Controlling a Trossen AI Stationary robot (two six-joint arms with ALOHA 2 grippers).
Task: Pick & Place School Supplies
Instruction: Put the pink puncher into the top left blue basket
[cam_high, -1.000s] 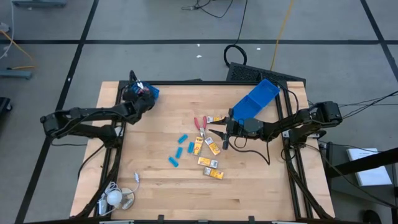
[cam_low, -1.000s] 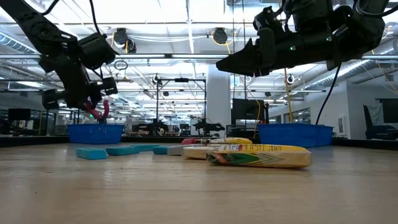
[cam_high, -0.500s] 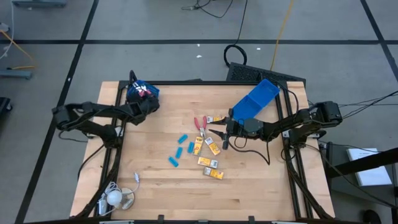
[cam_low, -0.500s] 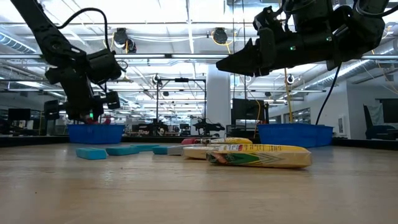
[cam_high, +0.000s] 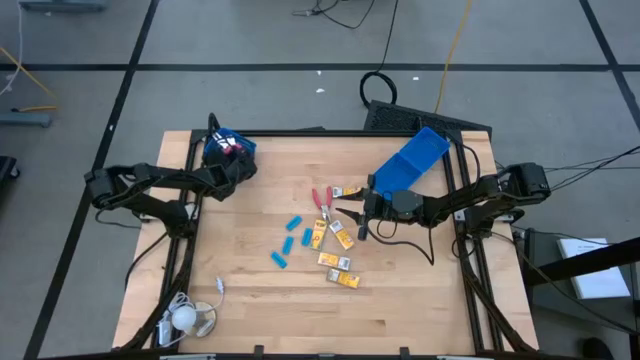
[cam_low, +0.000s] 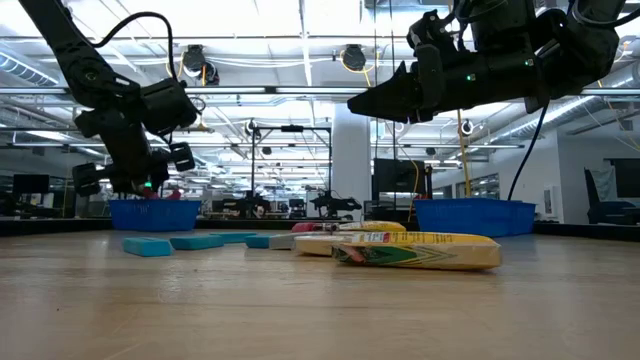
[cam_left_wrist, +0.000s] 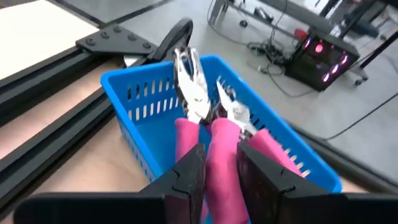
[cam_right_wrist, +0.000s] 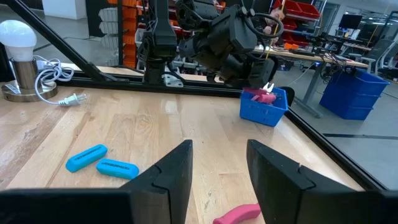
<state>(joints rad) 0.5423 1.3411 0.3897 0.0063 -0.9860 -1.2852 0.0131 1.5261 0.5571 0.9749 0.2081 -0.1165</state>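
Observation:
My left gripper (cam_high: 231, 158) is at the table's far left corner, over a small blue bin (cam_left_wrist: 146, 106), shut on a pink-handled tool (cam_left_wrist: 231, 118). The tool's metal tips point away over the bin. More pink handles and metal blades (cam_left_wrist: 186, 81) show beside it in the bin. My right gripper (cam_right_wrist: 217, 158) hangs open above the table's middle. Close to it a pink-handled tool (cam_high: 322, 199) lies on the wood, along with light-blue pieces (cam_high: 290, 240) and yellow packets (cam_high: 338, 255). My left gripper pinches one pink handle (cam_left_wrist: 221, 155) of the tool between its two fingers, which lie along the handle. The fingers slant downward from the table's left side. The tool points forward out of the hold, over the bin's inside; whether it rests on anything there I cannot tell.
A larger blue bin (cam_high: 410, 162) lies tilted at the far right, behind my right arm. A white bulb with a cord (cam_high: 185, 318) sits at the near left corner. Black frame rails (cam_high: 190, 190) run along the table's edges. Bare wood lies between the supplies and the left bin.
My left gripper has gone down toward the small blue bin with the pink-handled tool, rolling a little. The tool, which hung above the bin's rim, is now sunk to the rim. For the last half second the gripper has moved only a little.

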